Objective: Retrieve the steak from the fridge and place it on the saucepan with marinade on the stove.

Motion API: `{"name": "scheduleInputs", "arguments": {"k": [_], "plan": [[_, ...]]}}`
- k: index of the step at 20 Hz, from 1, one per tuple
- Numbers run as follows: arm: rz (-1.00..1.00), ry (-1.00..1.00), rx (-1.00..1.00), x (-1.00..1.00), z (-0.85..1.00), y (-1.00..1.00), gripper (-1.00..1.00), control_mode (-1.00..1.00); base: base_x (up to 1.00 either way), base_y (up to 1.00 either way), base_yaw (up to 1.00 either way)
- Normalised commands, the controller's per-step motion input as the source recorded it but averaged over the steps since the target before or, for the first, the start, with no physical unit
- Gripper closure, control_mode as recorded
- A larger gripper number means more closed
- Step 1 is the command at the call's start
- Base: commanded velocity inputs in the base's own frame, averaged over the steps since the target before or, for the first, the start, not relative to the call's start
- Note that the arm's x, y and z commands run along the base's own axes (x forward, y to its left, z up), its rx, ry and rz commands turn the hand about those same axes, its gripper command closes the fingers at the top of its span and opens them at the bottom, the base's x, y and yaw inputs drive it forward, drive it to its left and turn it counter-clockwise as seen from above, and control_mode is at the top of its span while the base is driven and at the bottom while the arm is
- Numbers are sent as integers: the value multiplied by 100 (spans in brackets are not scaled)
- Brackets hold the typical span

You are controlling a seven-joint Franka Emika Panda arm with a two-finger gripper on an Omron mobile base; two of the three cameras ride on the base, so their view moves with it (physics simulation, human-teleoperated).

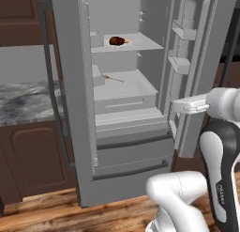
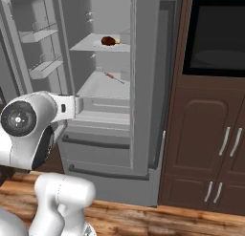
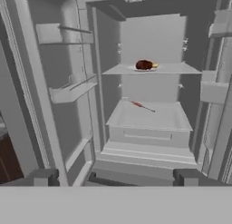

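The grey fridge (image 1: pixel 75 109) stands with both upper doors swung open. The steak (image 1: pixel 118 40), a dark reddish-brown lump on a pale plate, lies on the upper inner shelf (image 2: pixel 109 40) (image 3: pixel 145 65). My gripper (image 3: pixel 115 177) is open with nothing between its fingers. It hangs in front of the fridge at about the height of the lowest shelf, well short of the steak and below it. The fingertips (image 3: pixel 43 177) frame the fridge's inside. The saucepan, the marinade and the stove are out of view.
A thin red-tipped stick (image 1: pixel 112 78) lies on the middle shelf. Door bins (image 1: pixel 183 33) (image 2: pixel 40 37) jut out from both open doors. The bottom drawer (image 1: pixel 131 151) is shut. A marble counter (image 1: pixel 23 102) lies to the left, and dark cabinets with a built-in oven (image 2: pixel 215 39) stand to the right.
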Motion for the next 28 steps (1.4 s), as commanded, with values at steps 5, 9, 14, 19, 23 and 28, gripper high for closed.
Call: {"name": "scheduleInputs", "arguments": {"k": [5, 9, 14, 19, 23, 28], "plan": [[8, 3, -2, -2, -1, 33, -100, -100, 0, 0, 0], [0, 0, 0, 0, 0, 4, -100, -100, 0, 0, 0], [0, 0, 0, 0, 0, 0, -100, 100, 23, 11, 9], [0, 0, 0, 0, 0, 0, -100, 100, 60, 5, 6], [0, 0, 0, 0, 0, 0, -100, 100, 70, 0, 0], [0, 0, 0, 0, 0, 0, -100, 100, 84, 1, 0]]}}
